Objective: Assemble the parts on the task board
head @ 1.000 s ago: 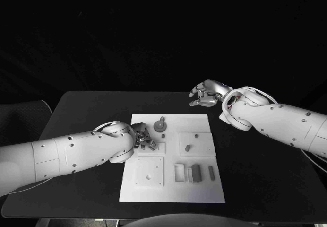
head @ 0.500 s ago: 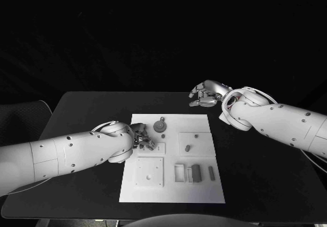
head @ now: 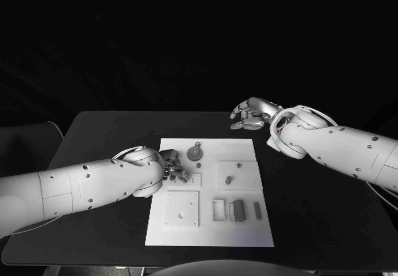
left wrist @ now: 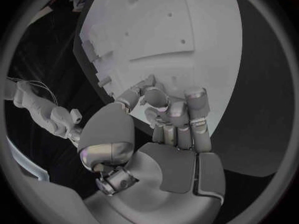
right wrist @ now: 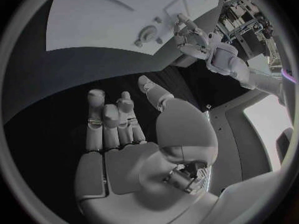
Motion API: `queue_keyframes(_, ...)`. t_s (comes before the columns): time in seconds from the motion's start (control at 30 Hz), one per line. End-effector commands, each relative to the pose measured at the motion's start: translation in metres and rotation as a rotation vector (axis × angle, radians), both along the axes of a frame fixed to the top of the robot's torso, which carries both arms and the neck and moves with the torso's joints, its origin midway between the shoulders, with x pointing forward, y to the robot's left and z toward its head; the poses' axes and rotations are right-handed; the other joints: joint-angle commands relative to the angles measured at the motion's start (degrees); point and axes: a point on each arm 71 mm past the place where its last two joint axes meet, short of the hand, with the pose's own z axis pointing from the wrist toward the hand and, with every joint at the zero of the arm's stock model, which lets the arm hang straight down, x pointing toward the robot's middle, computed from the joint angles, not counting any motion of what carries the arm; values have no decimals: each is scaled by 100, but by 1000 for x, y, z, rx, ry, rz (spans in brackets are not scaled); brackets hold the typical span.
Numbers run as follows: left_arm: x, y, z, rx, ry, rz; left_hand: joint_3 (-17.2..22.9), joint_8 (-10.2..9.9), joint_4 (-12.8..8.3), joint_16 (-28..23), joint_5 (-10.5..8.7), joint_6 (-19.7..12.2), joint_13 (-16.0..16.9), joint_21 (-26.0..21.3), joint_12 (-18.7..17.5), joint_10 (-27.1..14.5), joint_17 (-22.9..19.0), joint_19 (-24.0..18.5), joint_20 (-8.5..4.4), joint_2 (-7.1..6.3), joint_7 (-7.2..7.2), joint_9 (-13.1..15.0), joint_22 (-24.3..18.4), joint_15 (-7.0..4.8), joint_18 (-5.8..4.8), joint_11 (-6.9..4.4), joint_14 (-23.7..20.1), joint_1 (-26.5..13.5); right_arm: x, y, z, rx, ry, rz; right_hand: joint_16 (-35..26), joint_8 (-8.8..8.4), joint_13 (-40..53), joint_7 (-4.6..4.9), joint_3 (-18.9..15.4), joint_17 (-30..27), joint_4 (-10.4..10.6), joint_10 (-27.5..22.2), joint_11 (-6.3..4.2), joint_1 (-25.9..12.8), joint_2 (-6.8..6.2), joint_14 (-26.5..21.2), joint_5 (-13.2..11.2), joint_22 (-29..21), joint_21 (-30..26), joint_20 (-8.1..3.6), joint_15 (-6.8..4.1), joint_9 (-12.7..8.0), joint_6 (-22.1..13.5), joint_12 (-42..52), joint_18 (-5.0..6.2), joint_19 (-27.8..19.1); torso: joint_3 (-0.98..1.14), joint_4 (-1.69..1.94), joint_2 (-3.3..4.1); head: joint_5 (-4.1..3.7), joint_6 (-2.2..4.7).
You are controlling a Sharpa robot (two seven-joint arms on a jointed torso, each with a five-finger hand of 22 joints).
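The white task board (head: 249,230) lies in the middle of the table. On it are a round grey part (head: 195,152), a small peg (head: 200,167), a raised square (head: 240,173) with two small pieces, and grey bars (head: 240,210) in slots near the front. My left hand (head: 172,167) is over the board's left middle, fingers curled with their tips together close to the board (left wrist: 187,40); I cannot see whether they pinch anything. My right hand (head: 252,114) hovers beyond the board's far right corner. Its fingers (right wrist: 109,119) are half curled, thumb apart, holding nothing.
A second square plate (head: 181,208) with a centre hole sits at the board's front left. The black table (head: 108,138) has bare room on both sides of the board. In the right wrist view the board (right wrist: 93,20) and my left hand (right wrist: 190,37) lie ahead.
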Motion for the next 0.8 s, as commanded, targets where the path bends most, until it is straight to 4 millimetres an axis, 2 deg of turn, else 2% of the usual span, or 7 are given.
queue_keyframes(0.03, -2, -2, -2, 21, 5, -17, 127, 40, -129, 29, -32, 722, -8, 24, 8, -57, 3, -5, 29, 340, -202, -3, 106, -91, 55, -34, 50, 298, 0, 1, -1, -3, 10, 8, -24, -24, -6, 36, 10, 5, 30, -47, 12, -58, -11, 8, 24, 46, -24, -22, -21, -6, 0, 30, 234, -1, 1, -1, 1, -2, 0)
queue_keyframes(0.8, 1, -4, 1, 0, -55, -8, 152, 59, -189, 37, -76, 718, -12, 35, 22, -57, 1, 6, 24, 354, -208, 4, 107, -100, 68, -43, 62, 313, 0, 0, -1, -4, 10, 7, -24, -24, -15, 36, 9, 6, 36, -50, 13, -63, -11, 8, 23, 47, -24, -21, -20, -8, -1, 37, 234, -2, 3, -3, 1, -16, 4)
